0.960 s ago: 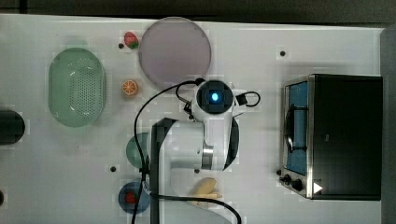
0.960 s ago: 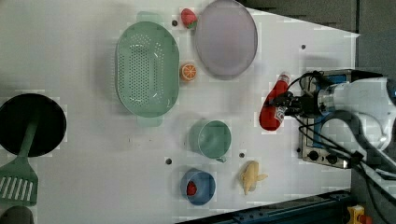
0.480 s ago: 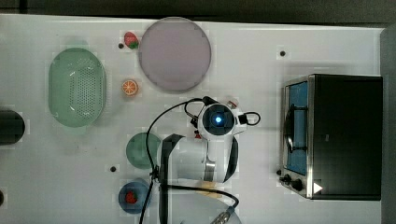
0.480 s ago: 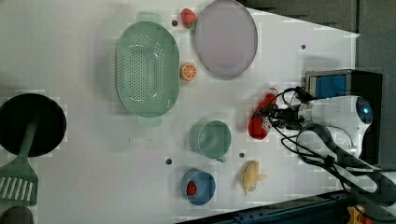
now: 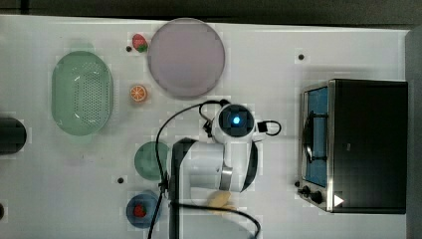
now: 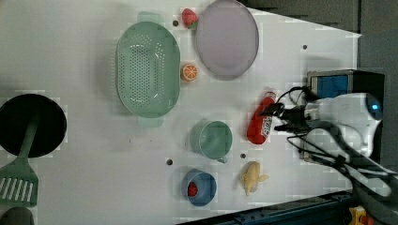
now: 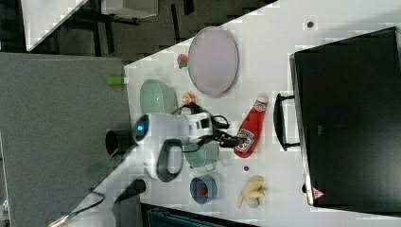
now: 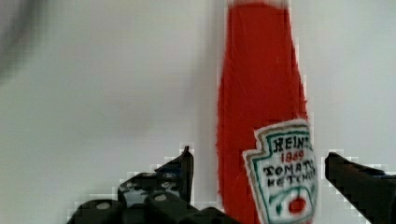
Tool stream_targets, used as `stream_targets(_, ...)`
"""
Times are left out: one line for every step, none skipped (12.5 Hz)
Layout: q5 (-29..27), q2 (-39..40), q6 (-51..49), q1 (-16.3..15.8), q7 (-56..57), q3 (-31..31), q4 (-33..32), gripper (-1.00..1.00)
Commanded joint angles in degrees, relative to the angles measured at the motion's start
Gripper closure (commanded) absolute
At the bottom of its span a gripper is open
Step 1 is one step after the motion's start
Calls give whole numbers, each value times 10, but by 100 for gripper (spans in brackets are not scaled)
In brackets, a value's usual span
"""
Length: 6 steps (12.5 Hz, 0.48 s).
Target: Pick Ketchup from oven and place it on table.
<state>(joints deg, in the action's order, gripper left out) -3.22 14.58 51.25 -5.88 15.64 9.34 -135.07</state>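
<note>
While the ketchup lies on its side on the white table, between the green cup and the oven, the gripper straddles it with fingers spread wide, gaps showing on both sides.

Light is bright and even; the white counter looks almost washed out, with only soft, weak shadows. All pictures are blocky and a little blurred. In the wrist view the ketchup bottle between the claw's fingers has fuzzy edges.
</note>
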Motion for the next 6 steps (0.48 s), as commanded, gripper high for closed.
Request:
stream_targets(2,-131,-115,-1,-96,11,110,-100)
stream_targets(2,-149,-172,0,-107,12,147,-100)
stream_targets(3,-163,-218,0,-122,14,190,-100)
stream_targets(6,-170,-269,0,-136,17,235,-100)
stream_targets(18,-172,-337,0,-141,18,277,-100)
stream_targets(32,-171,-398,0,-145,20,317,-100)
